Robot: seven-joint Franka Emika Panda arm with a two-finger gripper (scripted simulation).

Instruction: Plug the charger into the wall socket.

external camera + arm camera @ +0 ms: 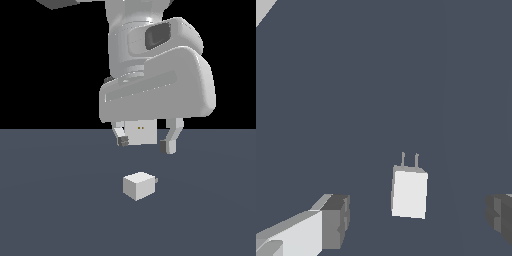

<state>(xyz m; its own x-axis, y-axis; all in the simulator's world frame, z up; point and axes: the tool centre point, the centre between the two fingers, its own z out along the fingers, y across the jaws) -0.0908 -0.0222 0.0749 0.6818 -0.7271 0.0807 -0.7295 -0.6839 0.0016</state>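
Jaws spread wide and empty, the grey-tipped white gripper [145,143] hangs at frame centre above the small white cube charger [138,185], which lies directly below on the dark grey floor [55,210], prongs pointing right in the exterior view.

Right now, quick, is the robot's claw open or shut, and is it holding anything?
Gripper: open, holding nothing; it hangs above the small white cube charger with short grey prongs, which lies on the floor.
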